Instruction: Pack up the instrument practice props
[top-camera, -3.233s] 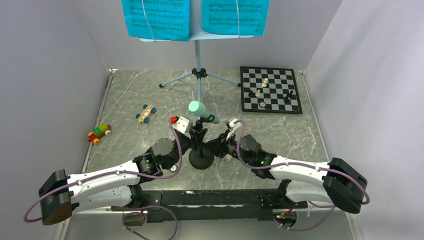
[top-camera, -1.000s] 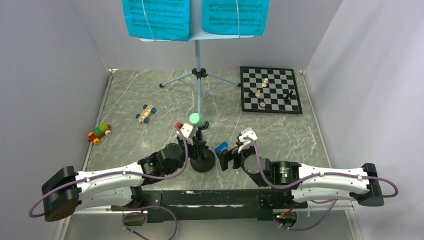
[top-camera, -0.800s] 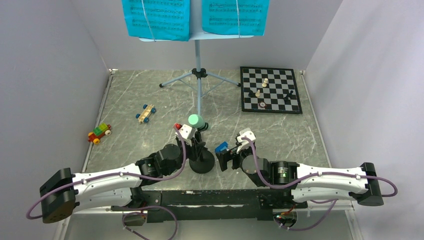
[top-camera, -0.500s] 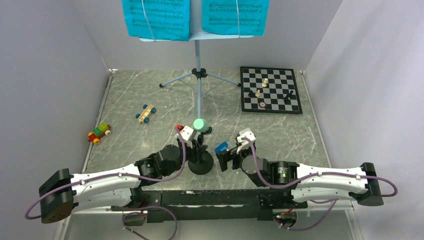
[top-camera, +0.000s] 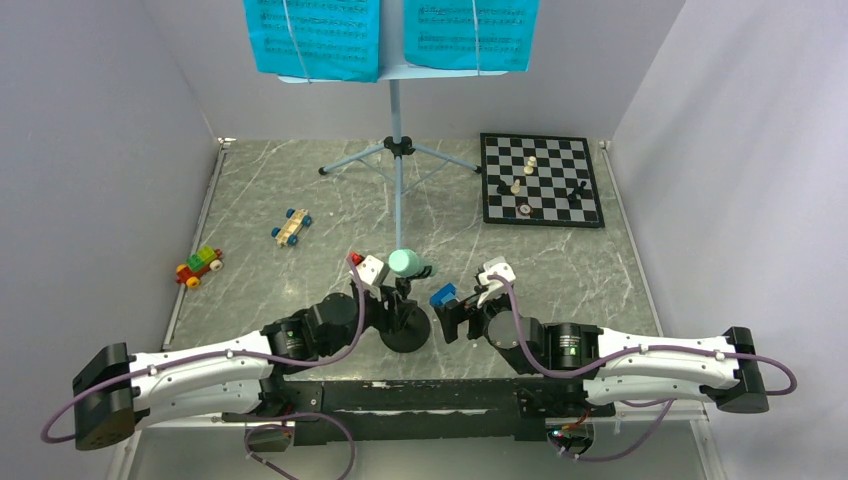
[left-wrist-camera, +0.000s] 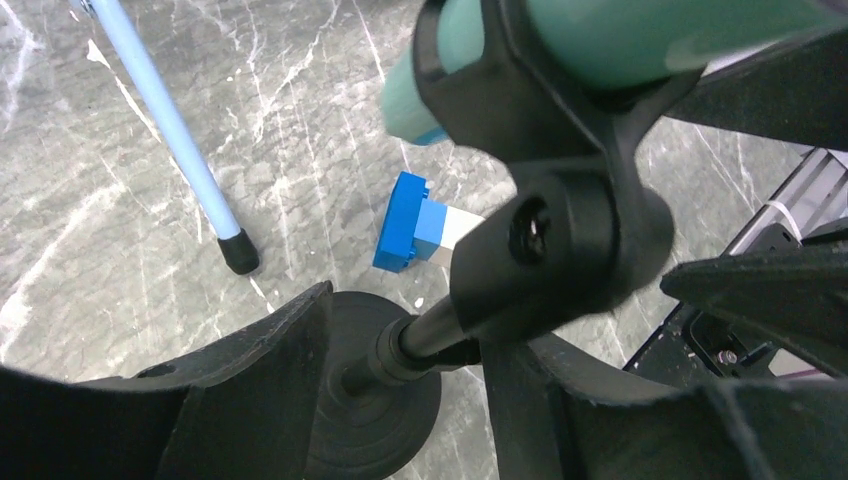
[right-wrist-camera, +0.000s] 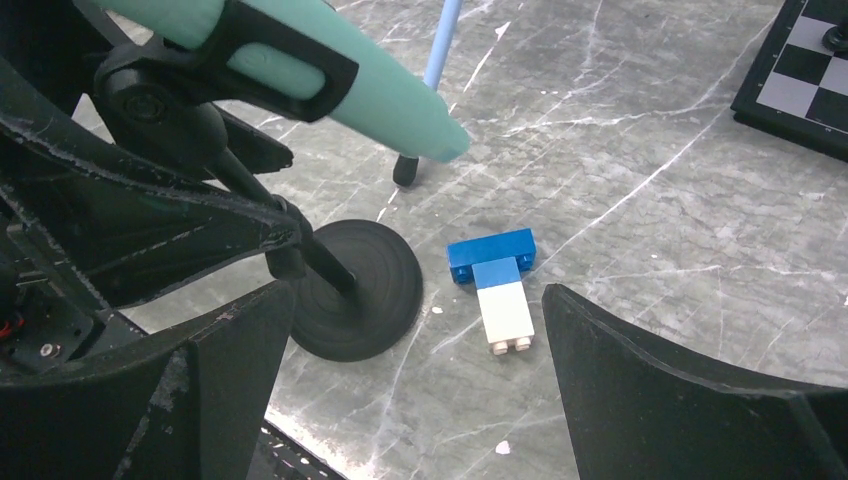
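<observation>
The mint-green microphone (top-camera: 405, 262) sits in the clip of the black mic stand (top-camera: 405, 330), which stands upright near the table's front. My left gripper (top-camera: 397, 298) straddles the stand's pole (left-wrist-camera: 425, 335); its jaws are open, with a gap on the left side. My right gripper (top-camera: 456, 320) is open just right of the stand, with nothing held. The pale-blue music stand (top-camera: 397, 160) is at the back and carries two cyan sheet-music pages (top-camera: 315, 35) (top-camera: 470, 30). In the right wrist view the microphone (right-wrist-camera: 390, 100) leans over the round base (right-wrist-camera: 365, 290).
A blue-and-white block (right-wrist-camera: 500, 285) lies on the table in front of my right gripper (right-wrist-camera: 415, 297). A chessboard (top-camera: 540, 180) with pieces is at the back right. Two toy cars (top-camera: 291, 226) (top-camera: 199, 265) sit at the left. One music-stand leg (left-wrist-camera: 170, 120) ends close to the mic stand.
My left gripper's jaws have spread apart off the mic stand's pole. The microphone head has shifted slightly down and to the right. The right arm has moved to the right and its gripper has opened.
</observation>
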